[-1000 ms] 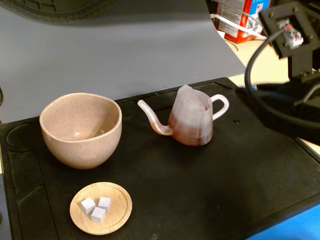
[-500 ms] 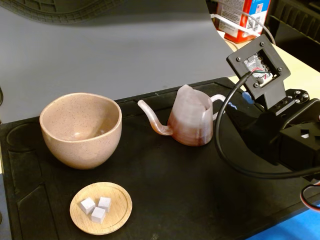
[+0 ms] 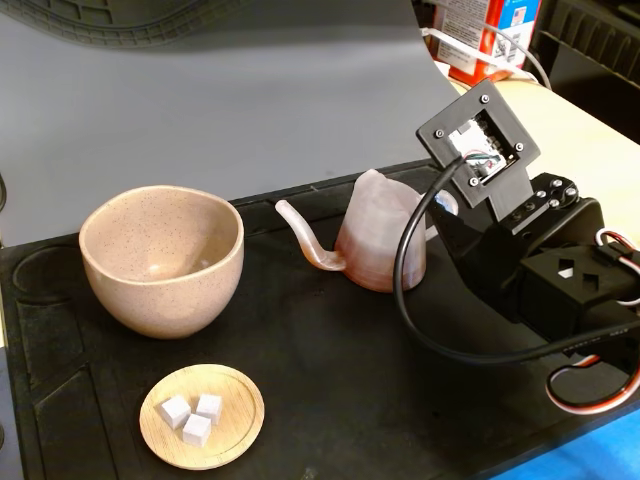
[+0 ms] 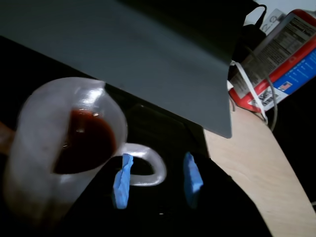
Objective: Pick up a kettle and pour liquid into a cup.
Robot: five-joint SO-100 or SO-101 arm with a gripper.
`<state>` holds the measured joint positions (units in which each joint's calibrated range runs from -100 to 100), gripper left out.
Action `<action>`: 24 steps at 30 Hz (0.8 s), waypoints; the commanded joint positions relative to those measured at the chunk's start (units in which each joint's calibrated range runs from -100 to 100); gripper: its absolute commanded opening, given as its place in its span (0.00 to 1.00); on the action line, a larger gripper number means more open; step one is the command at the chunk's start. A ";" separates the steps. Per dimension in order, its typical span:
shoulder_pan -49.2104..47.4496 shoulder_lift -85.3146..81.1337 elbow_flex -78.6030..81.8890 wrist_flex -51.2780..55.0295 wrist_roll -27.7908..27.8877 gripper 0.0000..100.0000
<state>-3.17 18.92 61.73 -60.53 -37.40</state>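
The translucent pinkish kettle stands upright on the black mat, its thin spout pointing left toward the speckled pinkish-beige cup. The cup stands apart from the spout tip, and I see no liquid in it. In the wrist view the kettle holds dark reddish liquid. My gripper is open. Its blue-padded fingers straddle the outer part of the loop handle, with a gap on the right side. In the fixed view the arm sits right of the kettle, and its fingertips are hidden.
A small wooden dish with three white cubes lies at the front, below the cup. A grey sheet stands behind the mat. A red and white carton sits at the back right on the light tabletop; it also shows in the wrist view.
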 commanded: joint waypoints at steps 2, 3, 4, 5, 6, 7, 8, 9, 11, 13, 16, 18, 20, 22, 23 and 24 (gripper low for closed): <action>2.38 -0.24 -1.66 -0.22 0.17 0.14; 2.15 1.30 -2.02 -0.48 0.17 0.14; 2.00 4.71 -2.11 -1.17 0.17 0.14; 1.92 7.10 -4.11 -3.42 0.17 0.14; 1.84 7.53 -4.84 -3.50 0.17 0.14; 1.92 8.64 -5.56 -3.59 0.17 0.14; 2.07 9.07 -5.65 -3.59 0.17 0.14; 2.38 9.15 -6.47 -3.59 0.22 0.14; 2.30 9.24 -8.56 -3.42 0.22 0.14; 2.38 11.71 -10.37 -3.42 1.16 0.14; 2.45 14.18 -12.82 -3.42 1.16 0.14; 2.60 14.36 -14.09 -3.42 1.16 0.14; 2.68 14.36 -14.73 -3.33 1.16 0.14; 3.52 14.44 -15.64 -3.33 1.22 0.14; 3.97 14.44 -15.73 -3.24 1.22 0.14; 3.97 14.44 -15.82 -3.24 1.43 0.14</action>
<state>0.30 33.65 47.81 -63.15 -36.35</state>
